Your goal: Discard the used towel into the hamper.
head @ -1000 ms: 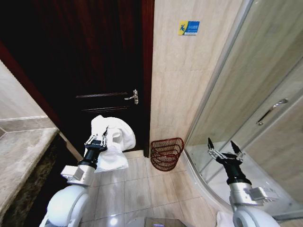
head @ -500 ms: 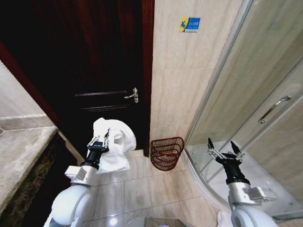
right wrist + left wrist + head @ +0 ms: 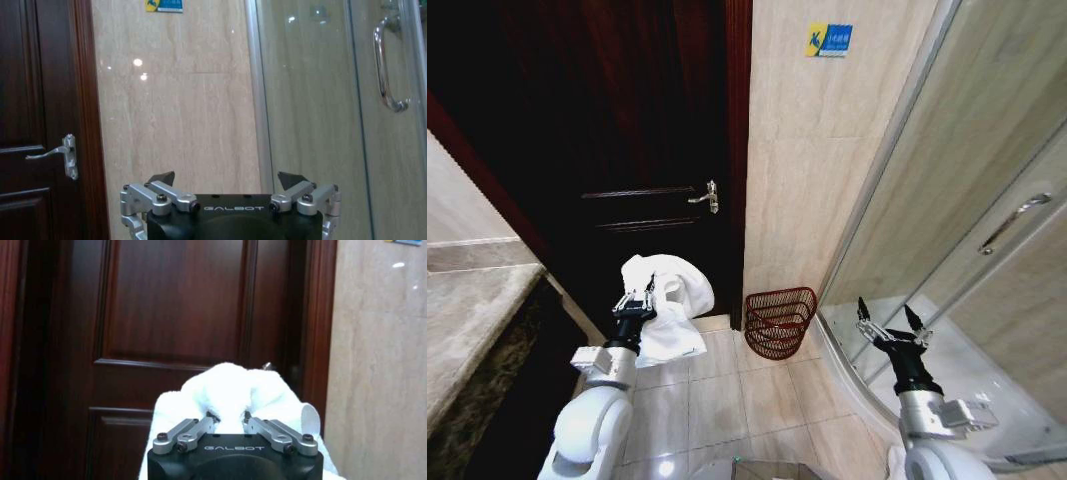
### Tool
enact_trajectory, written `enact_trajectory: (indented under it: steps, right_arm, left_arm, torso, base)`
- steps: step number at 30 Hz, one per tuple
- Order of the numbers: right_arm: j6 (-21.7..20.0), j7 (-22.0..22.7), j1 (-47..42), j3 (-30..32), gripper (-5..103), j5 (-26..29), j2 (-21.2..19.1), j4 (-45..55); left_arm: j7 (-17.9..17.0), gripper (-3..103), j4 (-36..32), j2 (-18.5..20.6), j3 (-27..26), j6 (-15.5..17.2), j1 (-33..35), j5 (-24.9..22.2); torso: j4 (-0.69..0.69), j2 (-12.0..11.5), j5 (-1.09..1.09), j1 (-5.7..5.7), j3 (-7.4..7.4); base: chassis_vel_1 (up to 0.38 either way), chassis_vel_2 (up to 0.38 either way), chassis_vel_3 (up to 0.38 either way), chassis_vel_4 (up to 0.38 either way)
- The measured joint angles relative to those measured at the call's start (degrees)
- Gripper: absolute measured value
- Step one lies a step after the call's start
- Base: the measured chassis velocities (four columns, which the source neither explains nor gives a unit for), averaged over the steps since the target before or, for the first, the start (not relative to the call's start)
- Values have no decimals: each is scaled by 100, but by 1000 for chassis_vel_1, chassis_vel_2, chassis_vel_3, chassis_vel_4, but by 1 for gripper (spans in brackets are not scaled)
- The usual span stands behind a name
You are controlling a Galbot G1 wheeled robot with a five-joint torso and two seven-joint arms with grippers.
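A crumpled white towel point(image 3: 667, 310) hangs from my left gripper point(image 3: 635, 298), which is shut on it in front of the dark wooden door. From the left wrist camera, the towel point(image 3: 233, 390) bulges out between the closed fingers of that gripper point(image 3: 228, 416). The hamper point(image 3: 779, 322), a dark reddish-brown openwork basket, stands on the floor against the beige wall, to the right of the towel and lower. My right gripper point(image 3: 885, 320) is held open on the right, near the shower enclosure, with nothing in it; the right wrist camera shows it point(image 3: 227, 179) with its fingers spread.
The dark door point(image 3: 627, 150) with a metal handle point(image 3: 705, 197) fills the left back. A stone counter point(image 3: 472, 320) runs along the left. A curved glass shower enclosure point(image 3: 947, 220) with a bar handle point(image 3: 1012, 220) is at the right. Tiled floor point(image 3: 727, 400) lies between.
The whole head view has shifted slightly, so the camera moved. My right gripper sits a little lower and further left in the picture; the left still holds the towel.
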Motion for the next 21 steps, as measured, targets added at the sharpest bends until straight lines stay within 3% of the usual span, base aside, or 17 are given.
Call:
enact_trajectory:
  steps: [12,21]
  right_arm:
    - [83,-165,34,-94,100,-510,146,-25]
    - [87,-67,34,-37,100,-563,143,73]
  left_arm:
    - [17,12,210,89,-75,25,-76,-126]
    - [53,12,116,226,-139,29,4,-247]
  torso:
    - [0,-360,-1,-161,-199]
    - [0,-626,0,-283,-345]
  base:
    - [0,0,0,0]
    - [0,0,0,0]
